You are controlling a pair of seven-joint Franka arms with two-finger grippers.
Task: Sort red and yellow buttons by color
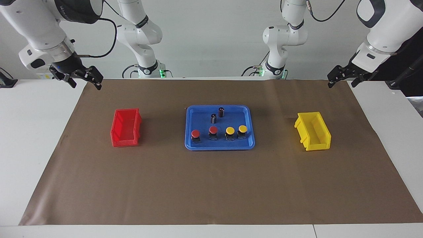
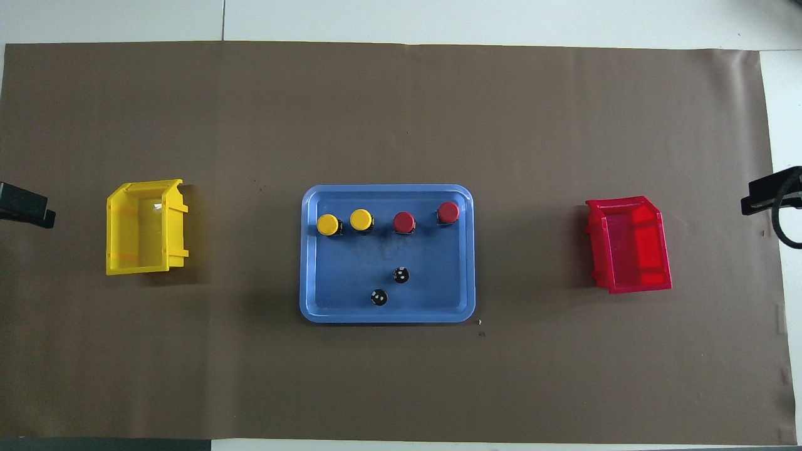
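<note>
Four buttons [image 1: 219, 133] in a row on blue tray [image 1: 191, 114], two red, two yellow; left gripper [image 1: 343, 76] and right gripper [image 1: 82, 78] both open, empty, raised over middle of mat's side edges

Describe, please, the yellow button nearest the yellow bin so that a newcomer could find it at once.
Start at the blue tray in the middle of the brown mat. Four capped buttons stand in a row along its edge farther from the robots. Take the yellow button at the row's end toward the left arm; its one neighbour is yellow too.
</note>
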